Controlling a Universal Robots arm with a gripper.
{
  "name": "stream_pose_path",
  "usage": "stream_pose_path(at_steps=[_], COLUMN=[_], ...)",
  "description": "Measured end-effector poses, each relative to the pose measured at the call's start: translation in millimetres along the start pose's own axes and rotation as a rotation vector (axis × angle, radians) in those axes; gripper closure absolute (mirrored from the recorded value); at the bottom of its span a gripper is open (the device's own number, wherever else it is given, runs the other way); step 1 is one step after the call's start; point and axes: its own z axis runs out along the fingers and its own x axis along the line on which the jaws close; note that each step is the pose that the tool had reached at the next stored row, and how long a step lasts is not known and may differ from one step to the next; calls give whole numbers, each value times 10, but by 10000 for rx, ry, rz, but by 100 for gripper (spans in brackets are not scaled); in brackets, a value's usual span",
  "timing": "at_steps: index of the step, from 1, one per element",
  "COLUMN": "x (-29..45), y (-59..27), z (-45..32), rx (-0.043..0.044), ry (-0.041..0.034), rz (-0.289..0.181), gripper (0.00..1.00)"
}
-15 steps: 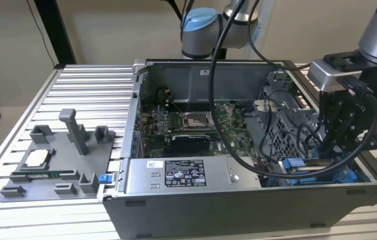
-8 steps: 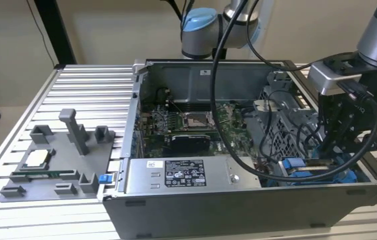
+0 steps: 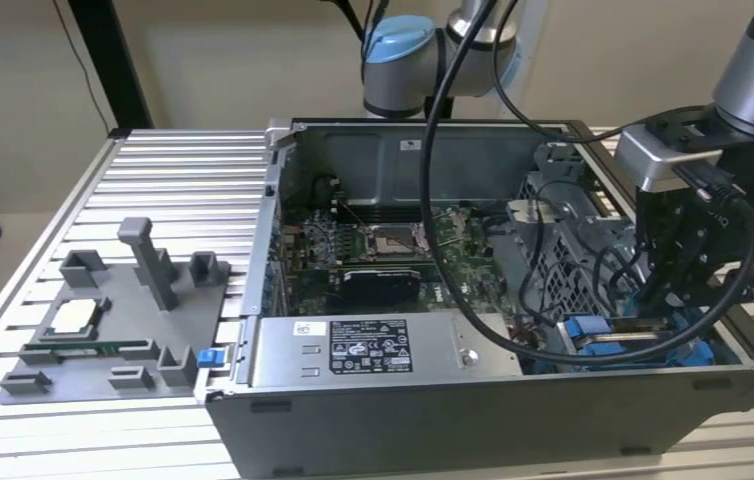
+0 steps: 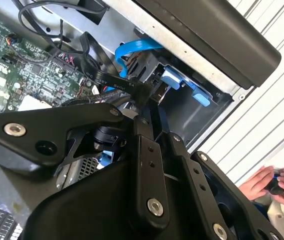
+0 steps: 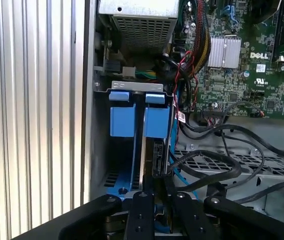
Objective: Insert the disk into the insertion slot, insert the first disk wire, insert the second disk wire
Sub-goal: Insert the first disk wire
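Observation:
The disk's blue carrier frame point(image 5: 131, 120) stands edge-on inside the insertion slot point(image 5: 99, 150), a grey bay at the case's front corner on the exterior view's right. The carrier also shows as blue plastic point(image 3: 588, 333) low in the case. My gripper point(image 3: 660, 308) reaches down into that bay. Its fingers point(image 5: 143, 197) are drawn close together on a black wire connector point(image 5: 158, 152) held against the disk's end. In the second wrist view my gripper point(image 4: 154, 104) pinches the same connector point(image 4: 158, 91), which ends a flat black cable point(image 4: 101, 75). A blue cable point(image 4: 131, 49) curls beside it.
The open PC case holds a motherboard point(image 3: 377, 245), a grey labelled power-supply box point(image 3: 364, 350) and loose black cable loops point(image 5: 217, 160) near the bay. A grey parts fixture point(image 3: 97, 330) lies on the ribbed table at the exterior view's left. A person's hands point(image 4: 272, 182) are beyond the case.

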Motion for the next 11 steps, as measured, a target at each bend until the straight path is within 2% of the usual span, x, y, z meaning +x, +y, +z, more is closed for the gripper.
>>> stream_pose_path(at_steps=[6,8,11], x=[0,0,-1], y=[0,-12,-31], z=[38,46,55], rx=[3,6,11], ry=[-57,-101,-129], rz=[-18,-83,-243], gripper=[100,100,100])
